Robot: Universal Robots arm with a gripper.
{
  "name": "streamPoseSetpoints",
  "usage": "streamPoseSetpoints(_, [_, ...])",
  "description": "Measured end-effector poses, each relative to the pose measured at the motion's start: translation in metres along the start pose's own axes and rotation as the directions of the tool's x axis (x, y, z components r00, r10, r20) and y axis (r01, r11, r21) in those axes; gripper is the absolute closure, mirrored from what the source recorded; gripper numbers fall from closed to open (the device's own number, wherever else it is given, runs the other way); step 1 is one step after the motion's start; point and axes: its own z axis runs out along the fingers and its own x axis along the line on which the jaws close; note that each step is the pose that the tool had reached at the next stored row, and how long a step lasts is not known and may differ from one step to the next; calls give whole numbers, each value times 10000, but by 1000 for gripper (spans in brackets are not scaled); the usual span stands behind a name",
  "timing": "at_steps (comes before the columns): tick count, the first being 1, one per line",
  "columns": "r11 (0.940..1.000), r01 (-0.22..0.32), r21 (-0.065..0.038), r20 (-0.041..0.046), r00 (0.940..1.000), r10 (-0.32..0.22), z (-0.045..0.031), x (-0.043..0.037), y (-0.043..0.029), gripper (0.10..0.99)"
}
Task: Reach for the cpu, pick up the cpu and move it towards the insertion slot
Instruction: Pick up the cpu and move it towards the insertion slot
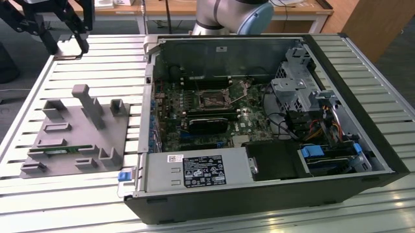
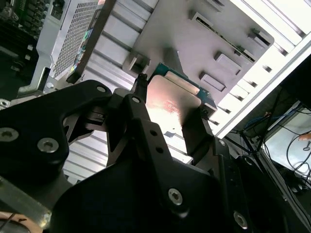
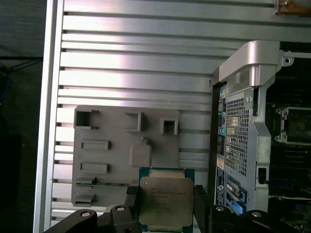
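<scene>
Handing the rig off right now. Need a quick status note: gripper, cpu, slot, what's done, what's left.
Gripper: shut on the cpu, with a finger on each of two opposite edges.
Cpu: held above the grey tray, which lies on the slatted table beside the open computer case.
Insertion slot: on the motherboard inside the case, looks empty.
Done: reach and pick.
Left: the carry. The gripper is at the exterior view's far left, apart from the case.

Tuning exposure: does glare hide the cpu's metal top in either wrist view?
In the second wrist view, a bright reflection washes out the cpu top; in the first wrist view, the cpu is evenly lit, with glare on the table slats instead.
</scene>
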Motion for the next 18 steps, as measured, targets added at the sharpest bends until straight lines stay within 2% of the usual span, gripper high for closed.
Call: streamPoseSetpoints(18, [10000, 0, 1, -1, 10000, 0, -1, -381, 5, 545])
